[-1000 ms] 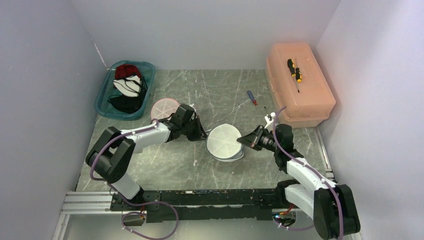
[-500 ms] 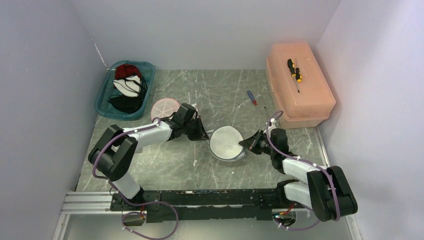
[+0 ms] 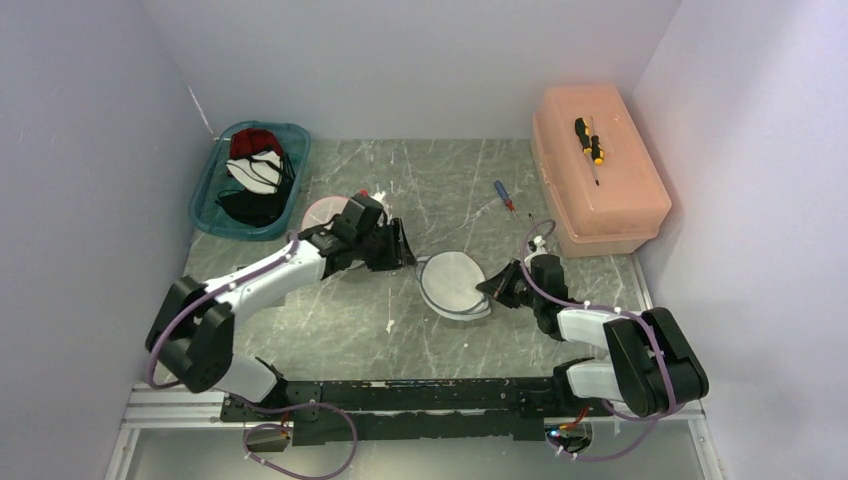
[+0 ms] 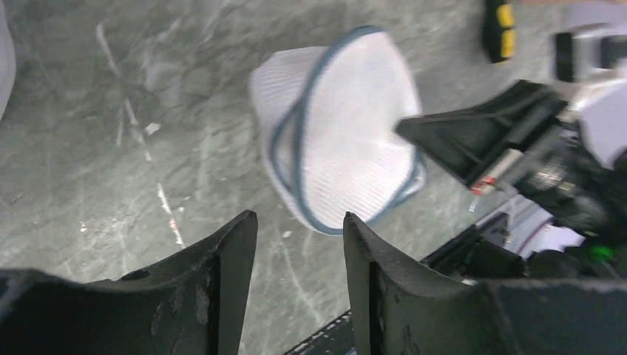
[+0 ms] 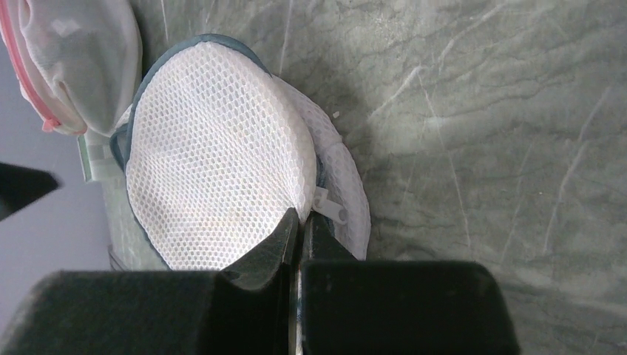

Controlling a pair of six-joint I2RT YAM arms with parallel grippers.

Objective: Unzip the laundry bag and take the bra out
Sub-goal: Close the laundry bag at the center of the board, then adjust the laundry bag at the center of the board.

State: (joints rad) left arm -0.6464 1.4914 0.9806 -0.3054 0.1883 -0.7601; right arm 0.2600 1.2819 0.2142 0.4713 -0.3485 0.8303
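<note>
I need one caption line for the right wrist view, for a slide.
Right gripper pinches the rim of the white mesh laundry bag on the grey table.

Lab test booth: white walls (image 3: 400, 60), aluminium rail (image 3: 170, 405).

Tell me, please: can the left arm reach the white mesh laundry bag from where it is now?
Probably yes. The left gripper is open, and the laundry bag lies just ahead of it with only bare table between. The right gripper pinches the bag's far edge.
</note>
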